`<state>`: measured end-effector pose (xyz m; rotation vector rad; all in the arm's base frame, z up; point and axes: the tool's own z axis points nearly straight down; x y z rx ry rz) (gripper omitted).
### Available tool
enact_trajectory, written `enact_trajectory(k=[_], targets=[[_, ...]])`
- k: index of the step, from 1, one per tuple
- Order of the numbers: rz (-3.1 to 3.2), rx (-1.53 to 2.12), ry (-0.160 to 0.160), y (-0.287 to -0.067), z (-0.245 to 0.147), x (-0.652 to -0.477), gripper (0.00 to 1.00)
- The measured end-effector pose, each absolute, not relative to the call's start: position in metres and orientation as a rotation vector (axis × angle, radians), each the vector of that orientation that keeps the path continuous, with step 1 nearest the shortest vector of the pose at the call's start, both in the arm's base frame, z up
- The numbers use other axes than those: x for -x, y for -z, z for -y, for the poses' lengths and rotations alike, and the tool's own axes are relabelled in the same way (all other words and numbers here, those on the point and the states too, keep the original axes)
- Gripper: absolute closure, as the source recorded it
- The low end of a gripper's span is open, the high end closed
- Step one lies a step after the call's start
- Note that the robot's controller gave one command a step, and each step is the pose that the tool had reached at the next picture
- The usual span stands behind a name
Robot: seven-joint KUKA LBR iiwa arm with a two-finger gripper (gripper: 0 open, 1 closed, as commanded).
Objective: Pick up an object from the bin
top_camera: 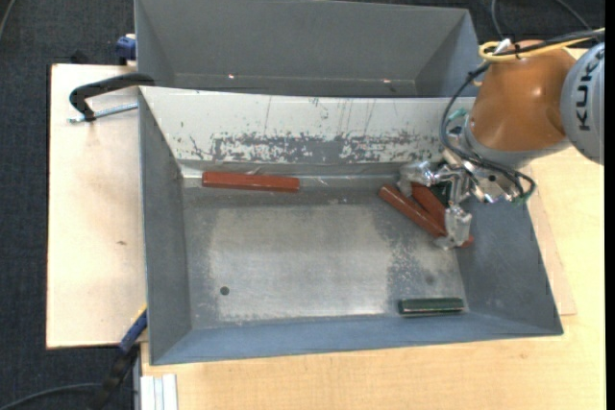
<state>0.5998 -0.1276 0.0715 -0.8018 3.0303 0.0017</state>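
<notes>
At the left of the grey metal bin (161,235), whose floor is dull and scuffed, we see a long flat red-brown bar (250,180) lying along the foot of the back wall, well apart from the arm. Further right, a shorter red-brown piece (411,207) lies on a slant; it looks like one or two smooth, straight-edged sticks. Near the front wall sits a small dark bar (430,306). The gripper (457,228) is low over the right-hand end of the slanted piece, and we cannot tell whether it is released or clenched. We judge this to be the grasping step. Next, a firm closure across the narrow width is needed, then a straight lift, since so flat a piece may slip or pivot.
</notes>
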Motion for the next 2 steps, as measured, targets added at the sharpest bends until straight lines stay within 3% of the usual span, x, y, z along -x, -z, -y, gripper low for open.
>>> enact_trajectory(k=[1,2], targets=[[-3.032,0.806,-0.001,-0.071,0.127,-0.599,1.0],[-3.03,0.819,0.0,-0.104,0.137,-0.534,1.0]])
